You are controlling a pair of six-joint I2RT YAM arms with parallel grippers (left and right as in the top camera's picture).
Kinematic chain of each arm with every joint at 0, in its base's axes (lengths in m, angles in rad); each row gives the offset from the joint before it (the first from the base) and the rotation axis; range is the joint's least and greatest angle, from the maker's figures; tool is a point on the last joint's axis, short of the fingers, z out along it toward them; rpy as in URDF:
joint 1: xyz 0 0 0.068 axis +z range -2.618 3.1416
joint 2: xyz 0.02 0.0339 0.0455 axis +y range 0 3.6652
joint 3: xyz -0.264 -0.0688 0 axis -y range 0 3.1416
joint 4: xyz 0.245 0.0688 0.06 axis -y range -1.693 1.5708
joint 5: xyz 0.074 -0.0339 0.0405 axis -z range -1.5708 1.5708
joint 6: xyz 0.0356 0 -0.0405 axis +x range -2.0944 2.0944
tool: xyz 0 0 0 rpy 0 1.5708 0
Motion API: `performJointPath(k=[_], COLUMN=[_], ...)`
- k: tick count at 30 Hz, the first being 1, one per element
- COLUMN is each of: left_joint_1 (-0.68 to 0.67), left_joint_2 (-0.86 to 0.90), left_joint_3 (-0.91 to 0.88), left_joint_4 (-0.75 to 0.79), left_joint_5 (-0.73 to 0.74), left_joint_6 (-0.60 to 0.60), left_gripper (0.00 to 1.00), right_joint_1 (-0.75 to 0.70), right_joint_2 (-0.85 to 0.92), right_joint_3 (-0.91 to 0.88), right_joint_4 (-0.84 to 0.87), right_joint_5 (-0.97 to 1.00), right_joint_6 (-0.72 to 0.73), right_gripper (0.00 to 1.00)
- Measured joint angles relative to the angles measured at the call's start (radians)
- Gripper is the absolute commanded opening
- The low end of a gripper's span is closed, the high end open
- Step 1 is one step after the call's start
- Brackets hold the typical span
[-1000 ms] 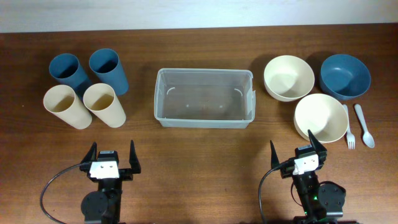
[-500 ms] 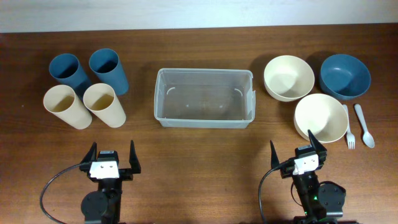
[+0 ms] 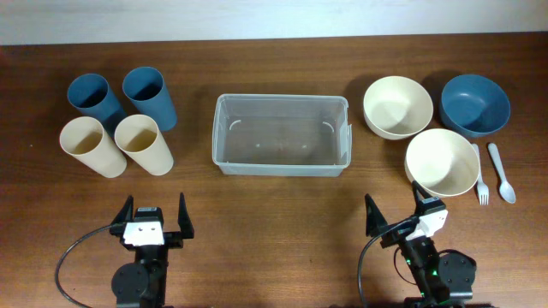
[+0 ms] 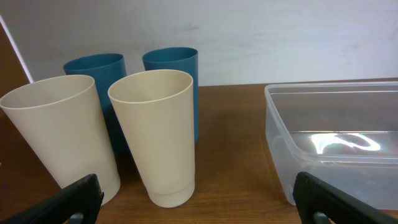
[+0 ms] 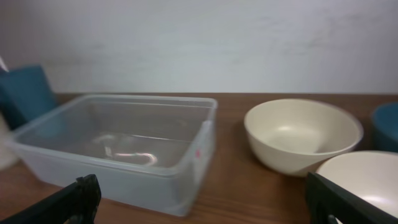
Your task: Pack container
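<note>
The clear plastic container (image 3: 281, 98) stands empty in the middle of the table. It also fills the right of the left wrist view, where only the container's left end (image 4: 336, 143) shows. In the right wrist view the container (image 5: 118, 143) lies to the left. My left gripper (image 3: 155, 204) rests near the front edge, open and empty, facing the cups; in its own view the left gripper (image 4: 199, 205) holds nothing. My right gripper (image 3: 394, 201) is open too, angled left; seen from the wrist, the right gripper (image 5: 205, 205) holds nothing.
Two blue cups (image 3: 92, 96) (image 3: 147, 90) and two cream cups (image 3: 86, 144) (image 3: 141, 141) stand upright at the left. At the right sit two cream bowls (image 3: 397, 107) (image 3: 442, 162), a blue bowl (image 3: 475, 104), a white fork (image 3: 480, 175) and a white spoon (image 3: 502, 171).
My right gripper has swung to the left, away from the near cream bowl and toward the container. The left arm and all the objects have stayed put.
</note>
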Motion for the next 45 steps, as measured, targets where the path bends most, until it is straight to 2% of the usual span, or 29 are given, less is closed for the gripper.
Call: performJointPath(k=[7, 12, 19, 26, 29, 33, 38, 45], left_joint_1=[0.0, 0.0, 0.0, 0.0, 0.0, 0.0, 0.0, 0.0], left_joint_2=[0.0, 0.0, 0.0, -0.002, -0.002, -0.002, -0.002, -0.002], left_joint_3=[0.0, 0.0, 0.0, 0.0, 0.0, 0.0, 0.0, 0.0], left_joint_4=[0.0, 0.0, 0.0, -0.001, -0.001, -0.001, -0.001, -0.001], left_joint_5=[0.0, 0.0, 0.0, 0.0, 0.0, 0.0, 0.0, 0.0], left_joint_6=[0.0, 0.0, 0.0, 0.0, 0.0, 0.0, 0.0, 0.0], left_gripper=[1.0, 1.0, 1.0, 1.0, 1.0, 1.0, 1.0, 1.0], right_joint_1=[0.0, 0.0, 0.0, 0.0, 0.0, 0.0, 0.0, 0.0], right_joint_2=[0.0, 0.006, 0.175, 0.643, 0.789, 0.91, 0.97, 0.986], right_joint_3=[0.001, 0.113, 0.516, 1.04, 1.232, 1.415, 1.485, 1.486], right_joint_4=[0.058, -0.021, -0.25, -0.756, -0.939, -1.053, -1.136, -1.154], right_joint_5=[-0.151, -0.161, -0.124, -0.183, -0.198, -0.206, -0.148, 0.087], right_joint_6=[0.09, 0.108, 0.054, 0.005, -0.023, -0.084, -0.117, -0.056], right_gripper=[0.99, 0.99, 0.99, 0.99, 0.99, 0.99, 0.99, 0.99])
